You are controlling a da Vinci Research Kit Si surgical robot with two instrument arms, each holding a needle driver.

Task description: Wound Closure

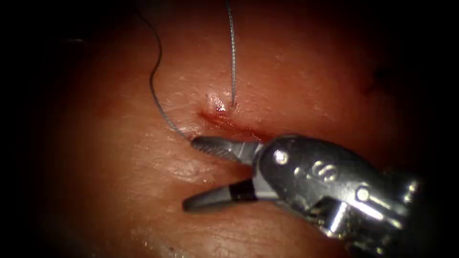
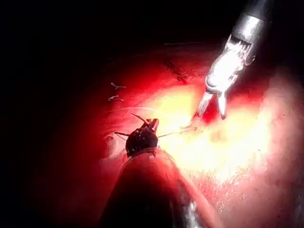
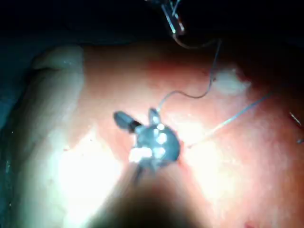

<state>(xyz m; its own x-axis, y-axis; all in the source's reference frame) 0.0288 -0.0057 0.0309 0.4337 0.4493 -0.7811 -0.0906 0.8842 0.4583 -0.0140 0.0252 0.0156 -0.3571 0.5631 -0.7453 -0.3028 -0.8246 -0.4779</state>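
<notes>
The right pincer is reaching in beside the cut in the tissue, its jaws spread wide, the upper tip touching the thread but gripping nothing. A second strand is running straight up from the cut. The left wrist view is showing the left pincer holding thread, well apart from the cut. No needle can be made out.

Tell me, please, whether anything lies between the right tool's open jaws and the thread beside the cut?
Nothing visible does. In the endoscope view the right tool is open over the tissue, holding nothing, and the thread runs down to its upper jaw's tip, left of the cut. Whether they touch cannot be told.
</notes>
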